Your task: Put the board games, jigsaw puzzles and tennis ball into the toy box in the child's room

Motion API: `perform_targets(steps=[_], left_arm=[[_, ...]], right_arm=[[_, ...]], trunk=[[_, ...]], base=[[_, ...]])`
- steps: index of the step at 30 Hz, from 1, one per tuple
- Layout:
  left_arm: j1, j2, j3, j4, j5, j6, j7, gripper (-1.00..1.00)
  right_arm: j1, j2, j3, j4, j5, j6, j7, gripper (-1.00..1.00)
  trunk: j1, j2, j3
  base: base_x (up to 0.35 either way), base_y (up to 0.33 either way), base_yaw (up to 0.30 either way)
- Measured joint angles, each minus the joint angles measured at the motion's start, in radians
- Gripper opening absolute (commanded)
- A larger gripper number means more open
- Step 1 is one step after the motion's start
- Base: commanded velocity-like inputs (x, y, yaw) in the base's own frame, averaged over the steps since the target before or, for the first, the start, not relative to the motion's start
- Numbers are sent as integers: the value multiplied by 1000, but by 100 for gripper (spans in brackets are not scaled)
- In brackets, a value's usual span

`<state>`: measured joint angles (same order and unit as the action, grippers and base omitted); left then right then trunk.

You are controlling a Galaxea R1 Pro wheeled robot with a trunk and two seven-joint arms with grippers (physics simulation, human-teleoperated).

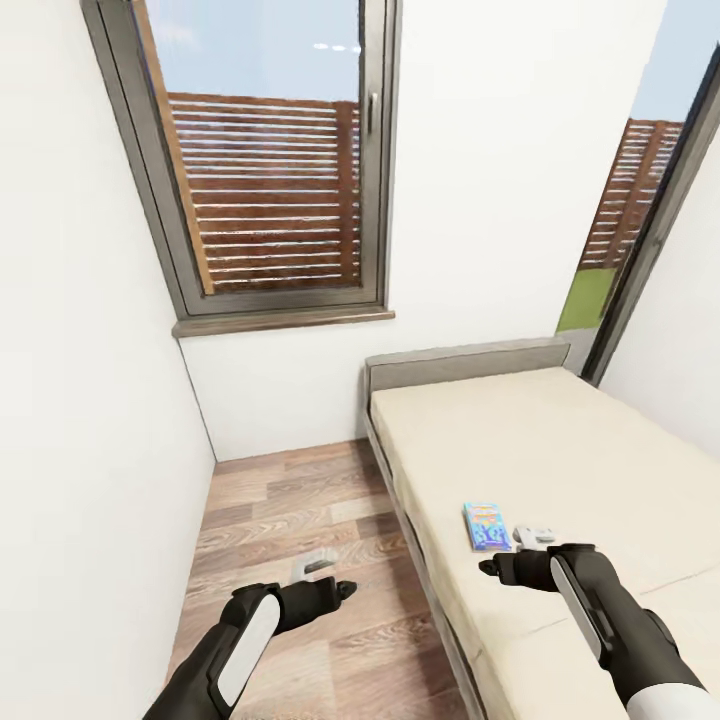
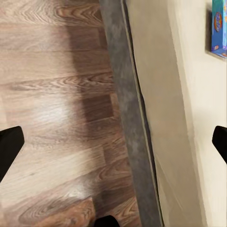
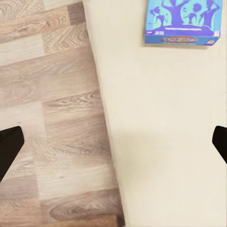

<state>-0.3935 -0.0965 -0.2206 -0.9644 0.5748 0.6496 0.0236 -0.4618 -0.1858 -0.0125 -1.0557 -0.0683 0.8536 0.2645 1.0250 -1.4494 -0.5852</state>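
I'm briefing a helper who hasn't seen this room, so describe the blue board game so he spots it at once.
Start at the bed under the windows, with its plain beige mattress. Near its floor-side edge, just ahead of the right tool, lies a flat blue board game. Its bright blue printed cover sets it apart from the small pale box beside it.

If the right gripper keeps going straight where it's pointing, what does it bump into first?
Probably the bare mattress: the right gripper points at it, with the blue board game off to one side.

No legible text anywhere. The blue board game (image 3: 183, 21) lying flat on the bed (image 1: 560, 470) carries a printed title strip along one edge — orange-yellow lettering, too blurred to read. Purple silhouette artwork on its lid — no words or numbers made out.
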Motion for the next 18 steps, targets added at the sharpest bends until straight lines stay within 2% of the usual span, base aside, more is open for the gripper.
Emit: perform_targets(steps=[8, 18], left_arm=[[0, 0, 0, 0, 0, 0, 0, 100], [0, -1, -1, -2, 1, 0, 1, 100]], right_arm=[[0, 0, 0, 0, 0, 0, 0, 100], [9, -1, 0, 0, 1, -2, 0, 100]], trunk=[[0, 0, 0], [0, 0, 0]], base=[[0, 0, 285], [5, 1, 123]])
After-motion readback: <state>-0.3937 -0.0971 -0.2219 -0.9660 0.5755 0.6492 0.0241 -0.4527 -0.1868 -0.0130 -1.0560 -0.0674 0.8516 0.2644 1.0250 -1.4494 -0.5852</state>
